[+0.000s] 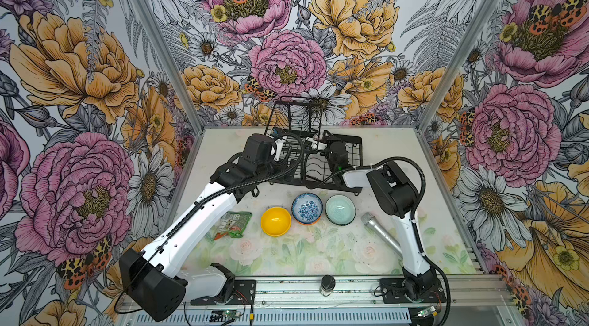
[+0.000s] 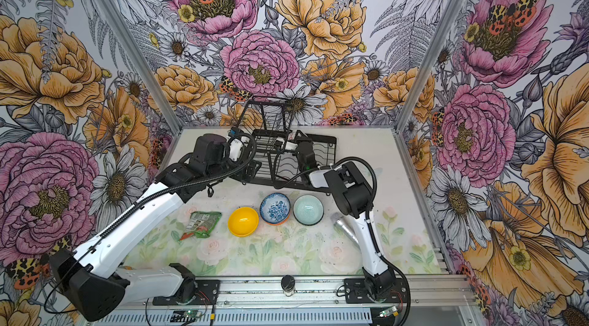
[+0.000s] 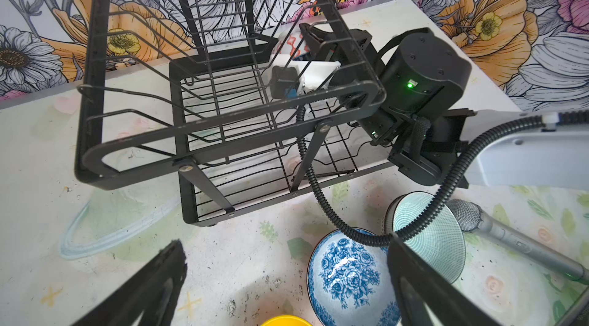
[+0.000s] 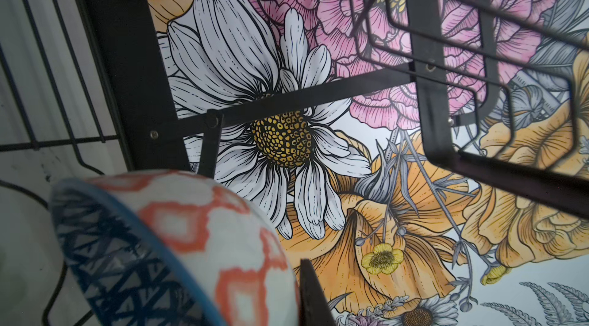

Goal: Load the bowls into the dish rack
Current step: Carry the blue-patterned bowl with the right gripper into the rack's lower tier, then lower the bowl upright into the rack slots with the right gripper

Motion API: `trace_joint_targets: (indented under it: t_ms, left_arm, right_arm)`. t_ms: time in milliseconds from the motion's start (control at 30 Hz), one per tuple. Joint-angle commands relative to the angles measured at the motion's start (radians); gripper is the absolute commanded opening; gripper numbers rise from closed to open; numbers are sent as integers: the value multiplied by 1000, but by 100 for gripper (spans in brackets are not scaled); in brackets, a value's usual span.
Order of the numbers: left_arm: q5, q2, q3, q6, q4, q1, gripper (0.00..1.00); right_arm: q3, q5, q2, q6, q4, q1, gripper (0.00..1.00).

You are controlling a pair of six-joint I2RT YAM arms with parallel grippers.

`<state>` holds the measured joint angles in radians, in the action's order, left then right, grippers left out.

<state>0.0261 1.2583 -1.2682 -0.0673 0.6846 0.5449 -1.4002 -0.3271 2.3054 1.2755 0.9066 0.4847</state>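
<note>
the right fingers (image 4: 314, 295) are pinched on the rim of the blue geometric bowl (image 4: 191, 244), whose outside is white with orange diamonds. it hangs tilted on edge between them, inside the dish rack (image 3: 93, 69), under the raised upper basket and over the lower tray's wires. whether the bowl touches those wires i cannot tell.

the left fingers (image 3: 153, 289) stand wide apart with nothing between them, above the counter (image 1: 318, 254), with the rack's front just ahead of them. close beside one left finger sits the blue floral bowl (image 1: 307, 207), upright, nested in an orange bowl (image 1: 308, 222) of which only the rim shows. the mint green bowl (image 1: 340, 209) is just beyond it and the yellow bowl (image 1: 275, 221) just on its other side. farther from the fingers lie a microphone (image 1: 381, 232) and a green packet (image 1: 234, 224).
</note>
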Motion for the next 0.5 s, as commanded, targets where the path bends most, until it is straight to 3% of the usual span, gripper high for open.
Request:
trace_joint_targets:
  t_ms: [0, 467]
  left_arm:
    - [-29, -2, -1, 18, -2, 1, 99]
    - [-26, 10, -7, 17, -1, 14, 99]
  right_arm:
    - [-55, 9, 24, -28, 40, 2, 0]
    - [-111, 13, 74, -36, 26, 0, 0]
